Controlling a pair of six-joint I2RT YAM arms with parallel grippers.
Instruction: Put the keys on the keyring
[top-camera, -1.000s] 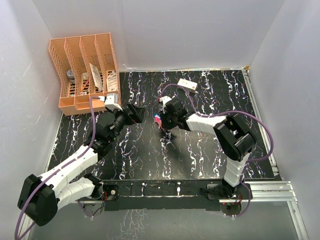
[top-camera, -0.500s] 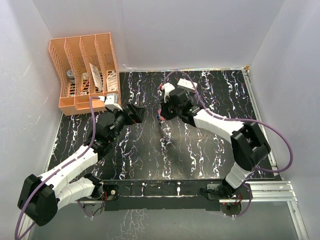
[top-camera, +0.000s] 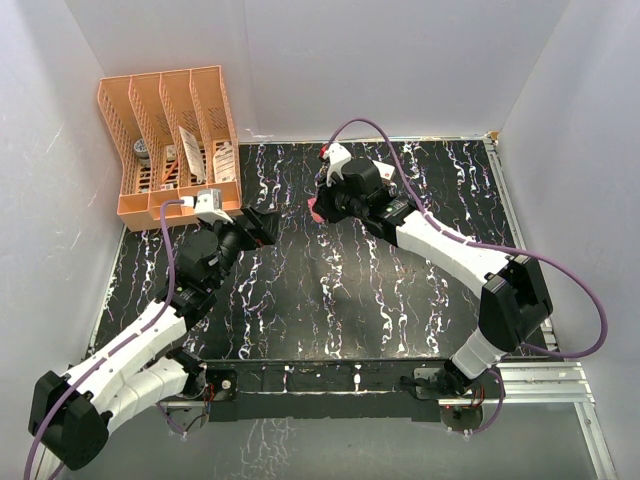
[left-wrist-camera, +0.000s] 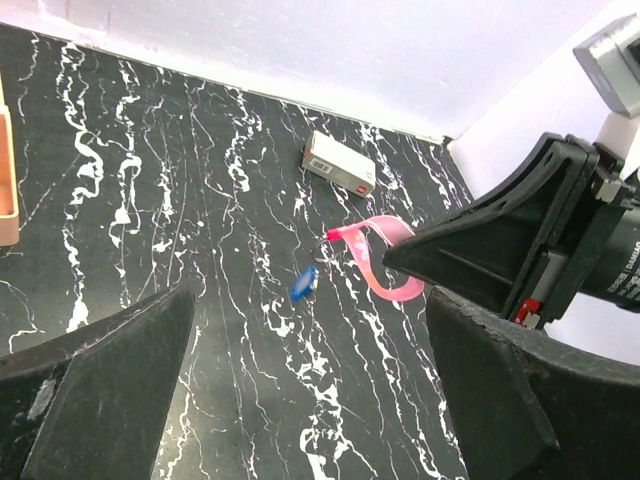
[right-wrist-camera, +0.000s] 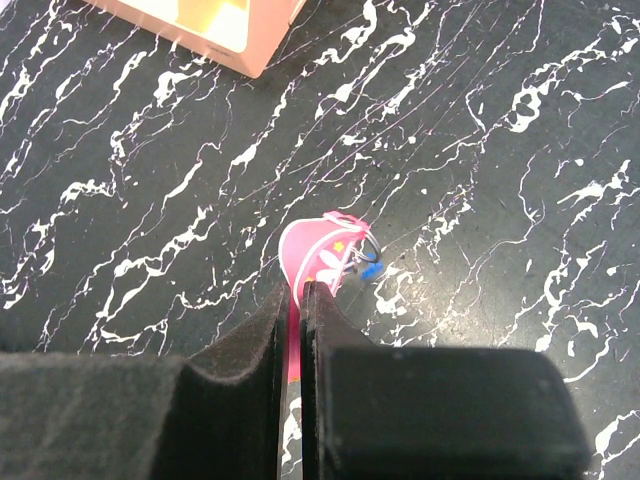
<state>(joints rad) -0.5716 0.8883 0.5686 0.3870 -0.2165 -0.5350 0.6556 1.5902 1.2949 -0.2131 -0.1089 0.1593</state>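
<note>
Black marbled table (top-camera: 300, 300): orange organizer (top-camera: 170, 140) far-left, white box (left-wrist-camera: 340, 165).

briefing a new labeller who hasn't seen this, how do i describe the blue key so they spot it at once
Over the black marbled table, find the right gripper pinching a pink strap. The blue key hangs from the strap's free end. It is the only small blue thing, unlike the white box lying behind it.

Left arm (top-camera: 150, 330) extended forward, my left gripper (left-wrist-camera: 312, 305) spread wide. Right arm (top-camera: 440, 245) reaches far, my right gripper (right-wrist-camera: 302, 292) pinched on pink strap (right-wrist-camera: 318, 255).
</note>
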